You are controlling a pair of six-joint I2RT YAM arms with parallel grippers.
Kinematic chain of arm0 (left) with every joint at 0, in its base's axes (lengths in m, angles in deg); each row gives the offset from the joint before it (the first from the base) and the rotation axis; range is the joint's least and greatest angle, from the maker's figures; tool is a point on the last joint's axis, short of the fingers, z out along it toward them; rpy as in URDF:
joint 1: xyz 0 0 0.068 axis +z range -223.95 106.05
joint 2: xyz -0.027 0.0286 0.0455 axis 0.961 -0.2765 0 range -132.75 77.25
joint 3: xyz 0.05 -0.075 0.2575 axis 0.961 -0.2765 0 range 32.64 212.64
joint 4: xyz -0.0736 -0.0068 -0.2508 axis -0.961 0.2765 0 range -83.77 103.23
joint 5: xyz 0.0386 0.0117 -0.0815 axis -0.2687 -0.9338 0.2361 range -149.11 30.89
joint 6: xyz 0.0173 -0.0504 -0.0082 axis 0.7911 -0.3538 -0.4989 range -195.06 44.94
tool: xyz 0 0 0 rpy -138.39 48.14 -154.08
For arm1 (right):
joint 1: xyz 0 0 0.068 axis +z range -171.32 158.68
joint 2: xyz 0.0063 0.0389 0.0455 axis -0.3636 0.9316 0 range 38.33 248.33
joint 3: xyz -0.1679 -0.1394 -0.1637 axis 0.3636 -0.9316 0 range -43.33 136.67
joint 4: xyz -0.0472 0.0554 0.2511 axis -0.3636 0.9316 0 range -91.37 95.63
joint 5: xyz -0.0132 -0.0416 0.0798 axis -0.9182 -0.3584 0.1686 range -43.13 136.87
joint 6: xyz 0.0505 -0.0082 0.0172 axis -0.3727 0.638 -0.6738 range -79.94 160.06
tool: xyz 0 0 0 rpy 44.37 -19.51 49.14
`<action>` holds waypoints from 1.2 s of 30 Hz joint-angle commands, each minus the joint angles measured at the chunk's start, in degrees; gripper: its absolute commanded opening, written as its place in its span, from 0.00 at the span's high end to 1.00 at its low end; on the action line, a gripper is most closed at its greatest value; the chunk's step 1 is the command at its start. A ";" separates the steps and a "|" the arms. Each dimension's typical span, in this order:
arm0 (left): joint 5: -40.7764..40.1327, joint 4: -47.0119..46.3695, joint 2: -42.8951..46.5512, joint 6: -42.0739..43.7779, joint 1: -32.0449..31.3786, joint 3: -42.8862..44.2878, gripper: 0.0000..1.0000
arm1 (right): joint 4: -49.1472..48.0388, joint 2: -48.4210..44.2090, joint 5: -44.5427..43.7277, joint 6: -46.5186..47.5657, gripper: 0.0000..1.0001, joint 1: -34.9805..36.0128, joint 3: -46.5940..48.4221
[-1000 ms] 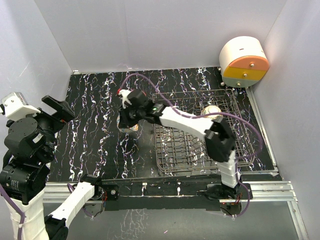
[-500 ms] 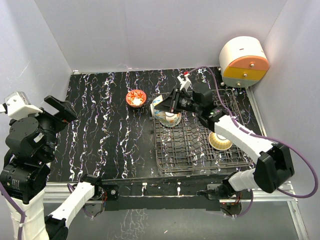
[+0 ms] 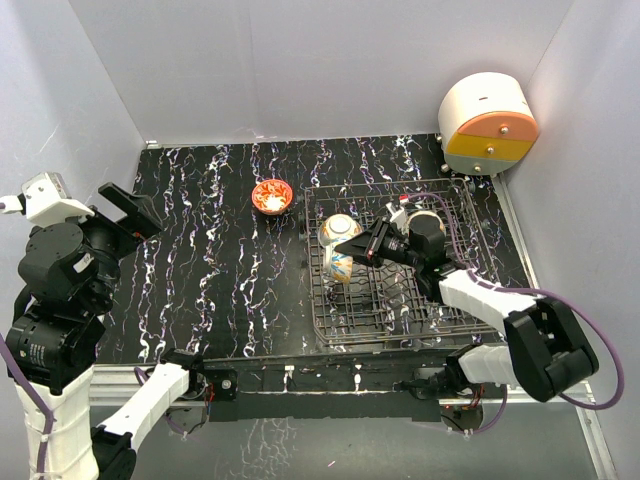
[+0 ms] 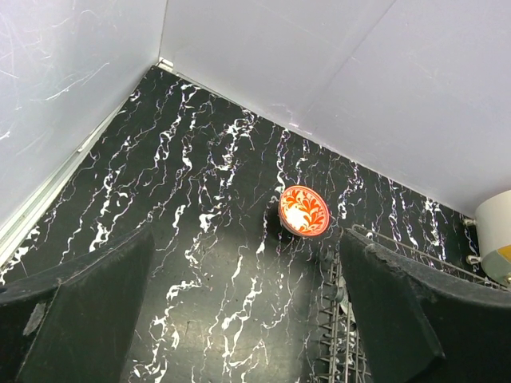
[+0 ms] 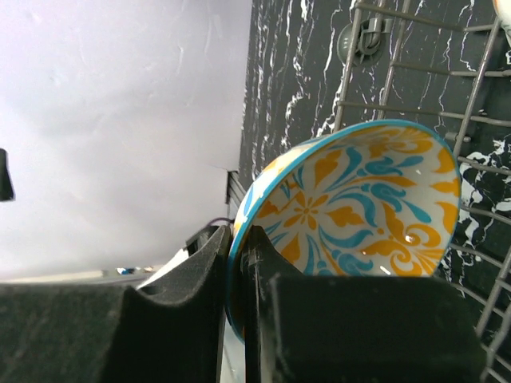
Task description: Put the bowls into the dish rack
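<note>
My right gripper [image 3: 358, 248] is shut on the rim of a yellow-and-blue floral bowl [image 3: 340, 264]. It holds the bowl tilted on edge inside the left part of the dark wire dish rack [image 3: 400, 300]. In the right wrist view the rim sits pinched in the gripper [image 5: 239, 239], and the bowl's painted inside [image 5: 359, 199] faces the camera. A cream bowl back [image 3: 338, 227] shows just behind it. Another bowl [image 3: 425, 218] lies at the rack's far side. The red-orange bowl [image 3: 272, 196] sits on the table left of the rack. My left gripper [image 3: 125, 212] is open and empty, raised at the far left.
The white-orange-yellow round drawer unit [image 3: 488, 124] stands at the back right corner. White walls close in the black marbled table [image 3: 200, 260]. In the left wrist view the red-orange bowl [image 4: 304, 211] lies ahead and the rack's edge [image 4: 343, 319] is at lower right.
My right arm has carried the bowl rightward from beside the rack to the rack's left part, turning it on edge. The left arm has barely shifted.
</note>
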 commanded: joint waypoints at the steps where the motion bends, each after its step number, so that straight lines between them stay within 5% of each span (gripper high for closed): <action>1: 1.05 -1.46 -1.15 0.42 -0.17 -0.08 0.03 | -21.59 4.06 0.99 -9.46 0.92 -0.11 -0.21; 10: 0.64 -2.03 -1.66 0.17 -0.13 -0.37 0.03 | -42.38 18.44 -1.07 -25.18 0.92 -0.13 -2.42; 14: 0.30 -2.18 -1.65 0.07 -0.18 -0.76 0.03 | -43.32 22.19 -1.70 -25.53 0.92 -0.14 -1.08; 36: -0.18 -3.49 -2.59 -0.02 -0.13 -2.18 0.03 | -23.63 26.14 -0.65 -20.18 0.89 -0.77 -0.16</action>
